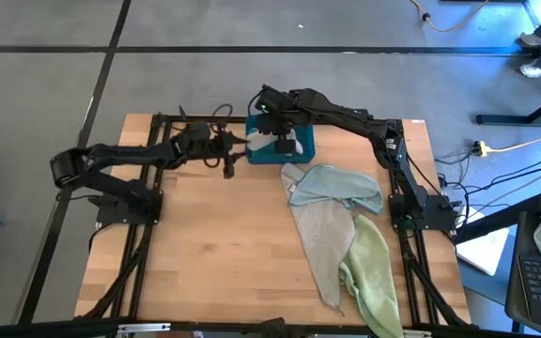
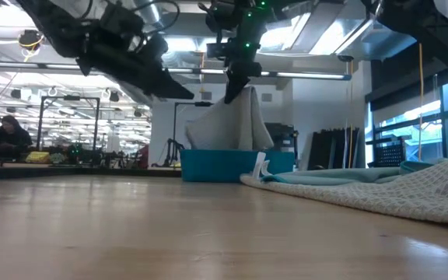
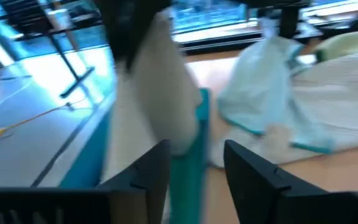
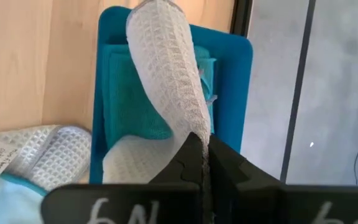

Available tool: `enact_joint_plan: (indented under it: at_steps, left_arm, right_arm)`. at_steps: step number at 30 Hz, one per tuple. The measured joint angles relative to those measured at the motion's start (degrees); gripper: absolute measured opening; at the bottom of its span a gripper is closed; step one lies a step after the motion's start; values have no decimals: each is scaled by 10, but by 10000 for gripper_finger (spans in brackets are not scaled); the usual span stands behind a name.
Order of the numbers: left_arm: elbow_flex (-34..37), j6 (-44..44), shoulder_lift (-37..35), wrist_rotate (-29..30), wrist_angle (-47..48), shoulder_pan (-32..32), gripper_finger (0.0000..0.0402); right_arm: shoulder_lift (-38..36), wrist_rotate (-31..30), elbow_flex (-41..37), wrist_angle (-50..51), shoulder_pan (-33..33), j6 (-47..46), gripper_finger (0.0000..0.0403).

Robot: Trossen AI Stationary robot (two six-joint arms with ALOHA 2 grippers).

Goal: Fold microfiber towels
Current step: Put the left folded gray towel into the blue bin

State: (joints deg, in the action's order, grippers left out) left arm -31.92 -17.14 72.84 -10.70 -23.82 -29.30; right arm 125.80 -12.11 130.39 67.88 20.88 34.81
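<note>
1. Left gripper [image 1: 242,143]: raised just left of the teal-blue bin [image 1: 301,148], fingers [image 3: 143,171] spread apart and gripping nothing, pointed at the bin's left wall.
2. Teal-blue bin: at the far edge of the wooden surface [image 1: 214,244], between the two grippers' arms; a folded teal towel [image 4: 132,99] lying flat inside.
3. Right gripper [image 1: 275,120]: directly above the bin, fingers pressed together, pinching the top of a pale grey-beige towel [image 2: 232,120].
4. Pale grey-beige towel: hanging from that pinch as a drooping cone, lower end resting inside the bin on top of the teal towel.
5. Pale blue towel [image 1: 336,186]: crumpled on the surface just right of and nearer than the bin, its edge touching the bin's near corner.
6. Second grey-beige towel [image 1: 322,249]: spread flat below the pale blue one, partly under it, its far end right up against the bin's near side.
7. Pale green towel [image 1: 374,272]: farthest right of the bin, lying over the grey-beige towel's right side, reaching the near edge of the surface.
</note>
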Motion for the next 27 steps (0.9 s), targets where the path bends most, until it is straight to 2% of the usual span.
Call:
enact_joint_plan:
  at_steps: [4,7,9,13,16,24,27]
  left_arm:
    - [-5,-12,30,-17,-42,-40,182]
    - [-25,6,60,-71,-40,-61,196]
    - [-42,12,89,-84,-35,-64,199]
    - [-71,-13,140,-35,-12,-63,199]
    - [-85,-13,158,-24,-12,-67,200]
    - [-94,-37,137,-5,-15,-77,196]
    - [-94,-45,128,-1,-18,-86,180]
  right_arm:
    - [0,17,0,-10,-5,1,8]
    - [0,22,0,-18,-14,1,8]
    - [0,23,0,-22,-19,0,8]
    - [0,22,0,-25,-26,-1,8]
    - [0,15,0,-19,-28,-5,8]
    - [0,14,0,14,-16,-15,8]
    - [0,12,0,15,-3,-15,8]
